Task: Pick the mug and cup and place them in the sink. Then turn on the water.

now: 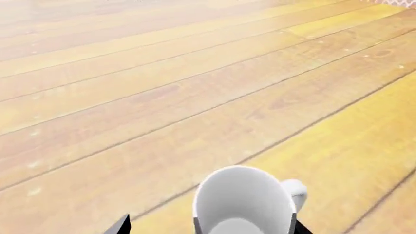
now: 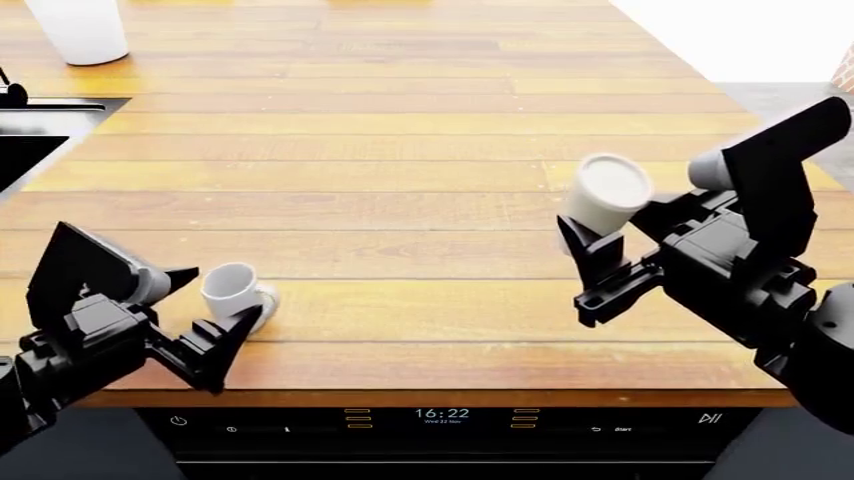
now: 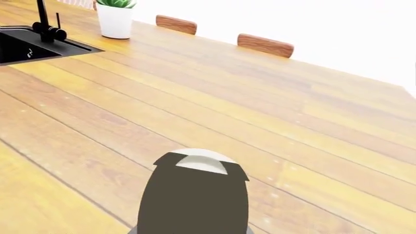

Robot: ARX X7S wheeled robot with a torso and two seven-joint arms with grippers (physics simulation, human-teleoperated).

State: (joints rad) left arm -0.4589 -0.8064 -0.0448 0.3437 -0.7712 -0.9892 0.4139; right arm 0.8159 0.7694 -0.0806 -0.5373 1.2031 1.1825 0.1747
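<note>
The white mug (image 2: 232,289) with its loop handle (image 2: 267,299) stands near the wooden counter's front left. My left gripper (image 2: 220,296) is open around it. In the left wrist view the mug (image 1: 244,202) lies between the fingers, close to one and well apart from the other dark fingertip (image 1: 121,225). My right gripper (image 2: 590,256) is shut on the off-white tapered cup (image 2: 607,194), held tilted above the counter at the right. In the right wrist view the cup (image 3: 194,195) looks dark and hides the fingers. The black sink (image 3: 26,46) with its tall tap (image 3: 44,22) is at the far left. No water shows.
A white plant pot (image 3: 116,20) stands behind the sink, and it also shows in the head view as the pot (image 2: 80,30) at the back left. Two wooden chair backs (image 3: 265,45) rise past the counter's far edge. An oven panel (image 2: 441,415) runs below the front edge.
</note>
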